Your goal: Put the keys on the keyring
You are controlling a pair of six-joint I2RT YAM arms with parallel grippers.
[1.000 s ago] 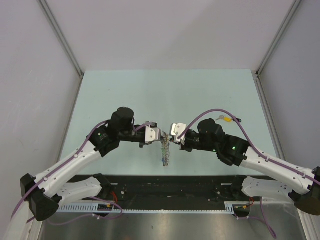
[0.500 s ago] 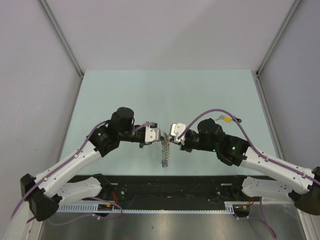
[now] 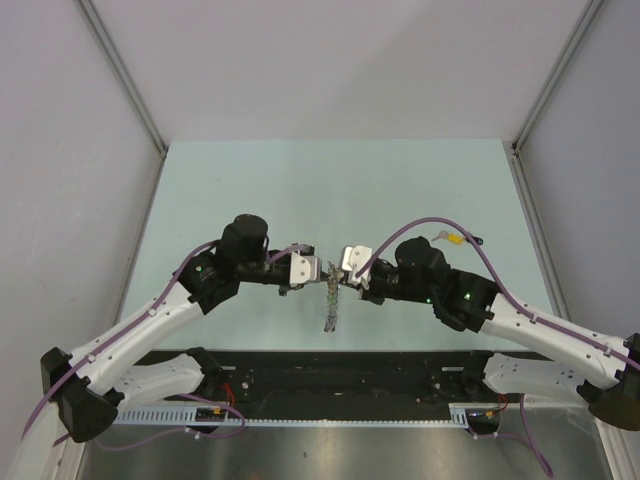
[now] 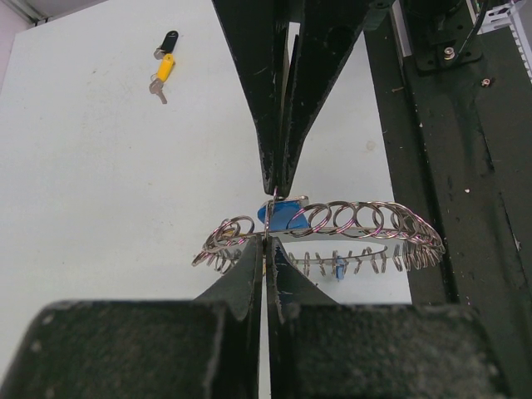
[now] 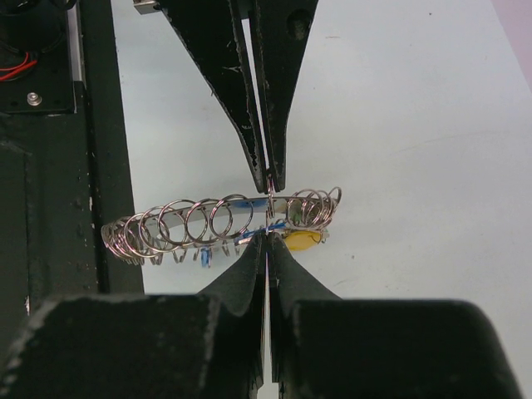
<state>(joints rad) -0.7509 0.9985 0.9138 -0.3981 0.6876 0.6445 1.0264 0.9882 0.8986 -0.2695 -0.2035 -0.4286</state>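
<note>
The arms have barely moved in the last second; the hanging keyring [image 3: 330, 303] has swung slightly. From above, the left gripper [image 3: 324, 279] and right gripper [image 3: 339, 281] meet tip to tip over the table [image 3: 300, 190], both clamped on the ring's coil, which hangs clear of the table. Two loose keys [image 3: 456, 239] lie well off to the right. In the left wrist view, the closed fingers [image 4: 245, 274] pinch the coil beside a blue key [image 4: 287, 214]. In the right wrist view, the closed fingers [image 5: 291, 266] pinch it near a yellow key [image 5: 301, 241].

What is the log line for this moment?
left pincer: shut on ring | right pincer: shut on ring | loose keys: on table
</note>
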